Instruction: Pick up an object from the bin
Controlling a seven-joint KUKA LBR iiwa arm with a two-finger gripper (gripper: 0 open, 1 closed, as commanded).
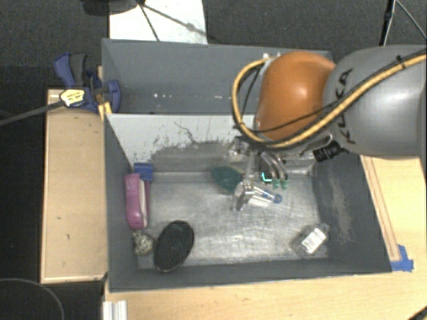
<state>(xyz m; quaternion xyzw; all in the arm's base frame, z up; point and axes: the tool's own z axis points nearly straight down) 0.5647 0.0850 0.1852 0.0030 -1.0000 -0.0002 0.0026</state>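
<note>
**Pincer low in mid-bin beside a dark teal lump**

Highest under the camera is the grey arm [383, 105] with its orange cover [293, 92], reaching in from the right with cables looped round it. Beneath it the pincer [252, 195] sits low over the middle of the bin [167, 72]. Whether it is released or clenched I cannot tell.

Just to its left lies a dark teal rounded lump [225, 177], close against the tool. A small pale piece with a blue end [275, 197] lies at its right side.

Further out, a small clear packet [311, 239] rests near the right front corner. Along the left wall lie a pink oblong thing [135, 201] and a small blue block [143, 172]. A black oval brush [173, 245] and a grey crumpled scrap [142, 244] lie in the front left corner.
</note>
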